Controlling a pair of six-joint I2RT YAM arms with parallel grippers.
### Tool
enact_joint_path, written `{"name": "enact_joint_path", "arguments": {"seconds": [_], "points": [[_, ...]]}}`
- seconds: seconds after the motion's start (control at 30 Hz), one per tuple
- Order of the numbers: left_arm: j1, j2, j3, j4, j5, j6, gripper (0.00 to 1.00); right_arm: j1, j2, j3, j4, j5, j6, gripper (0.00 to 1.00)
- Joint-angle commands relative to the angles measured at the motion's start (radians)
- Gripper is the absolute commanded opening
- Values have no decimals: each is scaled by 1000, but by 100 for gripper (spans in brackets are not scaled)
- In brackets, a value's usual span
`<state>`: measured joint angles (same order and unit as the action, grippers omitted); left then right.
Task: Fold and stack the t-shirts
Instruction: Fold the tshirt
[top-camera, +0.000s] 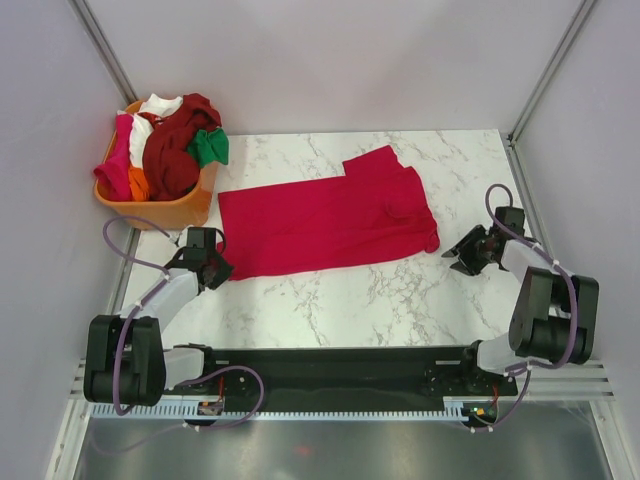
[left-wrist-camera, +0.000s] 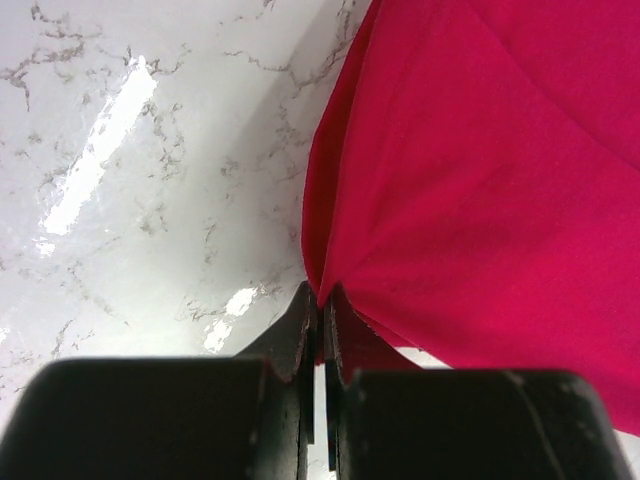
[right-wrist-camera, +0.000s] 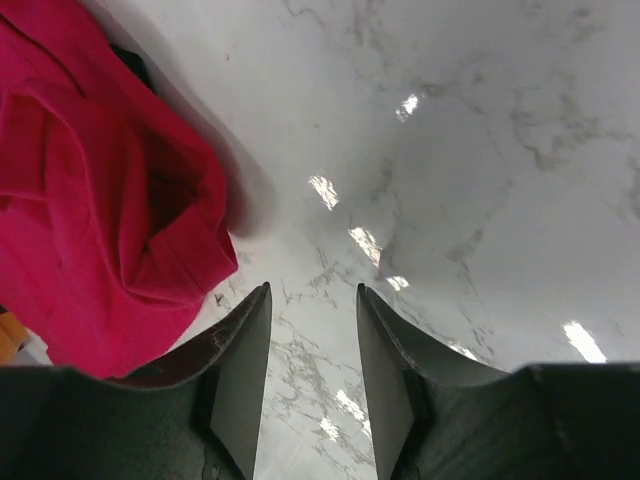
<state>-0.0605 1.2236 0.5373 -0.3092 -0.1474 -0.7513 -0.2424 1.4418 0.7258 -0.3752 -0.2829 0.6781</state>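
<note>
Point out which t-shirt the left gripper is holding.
The crimson red t-shirt, spread on the table, its corner in the left gripper; the others are heaped in the basket.

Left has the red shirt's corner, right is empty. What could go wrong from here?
1. The left jaws pinch only a corner tip of the red shirt; a pull may slip it free.
2. The right jaws stand open beside its rumpled end, gripping nothing; folding one-sided would likely bunch it.
3. The basket sits close to the left arm; a swing could knock it.
</note>
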Motion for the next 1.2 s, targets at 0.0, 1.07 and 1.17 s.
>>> {"name": "enact_joint_path", "arguments": {"seconds": [0.0,1.07,1.17], "points": [[2,-10,0,10,-6,-20,2,2,77,-26,151,-192,50,47],[-7,8,1,22,-17,-19,2,-3,226,27,348,-200,86,10],[-6,7,-2,24,-17,-19,2,-3,229,43,354,-197,92,9]]}}
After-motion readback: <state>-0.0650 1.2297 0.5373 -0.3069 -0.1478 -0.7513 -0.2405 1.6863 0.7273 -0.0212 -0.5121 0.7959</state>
